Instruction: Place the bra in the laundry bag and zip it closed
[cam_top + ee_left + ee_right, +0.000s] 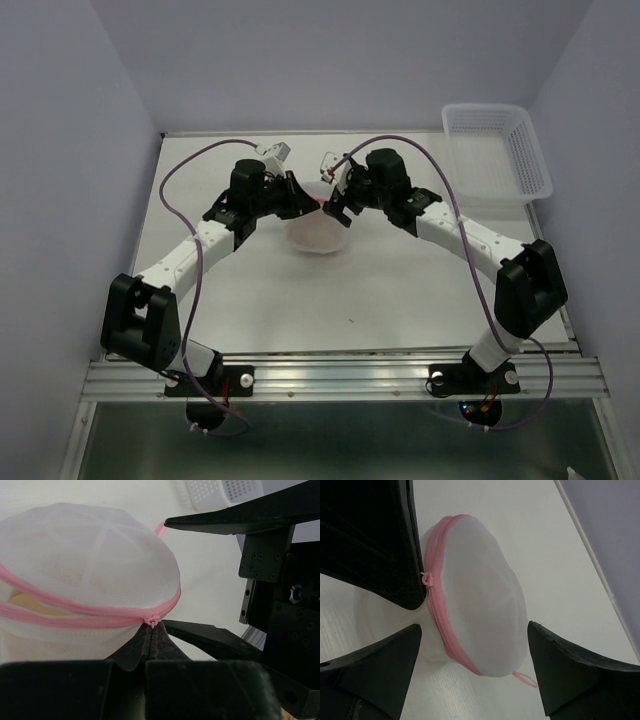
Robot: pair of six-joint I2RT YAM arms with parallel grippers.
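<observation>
Fingers (141, 647) of the left gripper (152, 630) clamp the zipper pull (153, 622) for zipping, the right gripper (474, 627) holds its own apart around the laundry bag (90, 555); next, I think, drag the pull closed over the bra (30, 605).

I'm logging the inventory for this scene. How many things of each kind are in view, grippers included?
Round white mesh laundry bag with pink zipper: 1
Tan fabric bra inside it: 1
White slotted plastic basket: 1
Black grippers: 2 (left gripper, right gripper)
Total: 5
</observation>
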